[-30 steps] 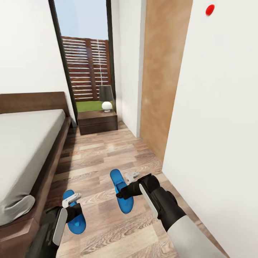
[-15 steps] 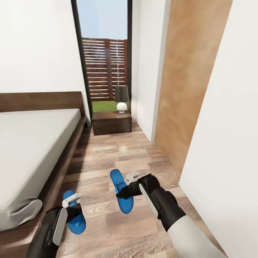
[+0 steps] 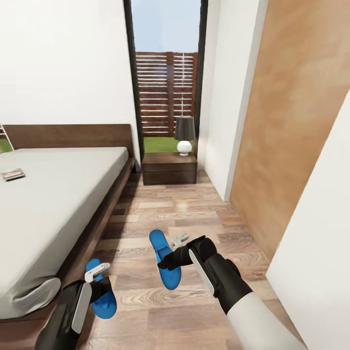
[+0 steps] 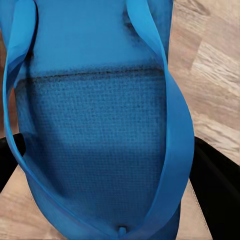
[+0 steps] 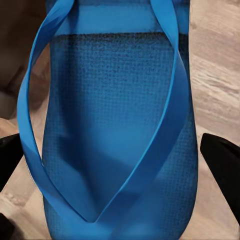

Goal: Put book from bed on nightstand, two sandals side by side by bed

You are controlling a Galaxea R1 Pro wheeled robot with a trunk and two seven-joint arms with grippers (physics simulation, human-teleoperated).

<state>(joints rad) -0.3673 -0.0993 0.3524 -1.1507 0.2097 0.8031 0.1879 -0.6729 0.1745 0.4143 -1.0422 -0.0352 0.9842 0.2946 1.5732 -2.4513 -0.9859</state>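
The small dark paperback book (image 3: pixel 12 174) lies on the white-topped wooden bed (image 3: pixel 58 194), waiting. The left gripper (image 3: pixel 97 278) grips one bright blue flip-flop sandal (image 3: pixel 102 291); the right gripper (image 3: pixel 171 253) grips the other blue sandal (image 3: pixel 164 260), both carried for placing together beside the bed.

Head view: high up, facing forward and down along a wood floor (image 3: pixel 194 204) strip between bed (image 3: pixel 58 194) and wall, out to a nightstand (image 3: pixel 169 167) and a glass door. Left wrist view: pressed close over one blue sandal (image 4: pixel 100 150), planks at the edges. Right wrist view: equally close over the other sandal (image 5: pixel 120 140). Shared with the head view: both sandals and the floor beneath.
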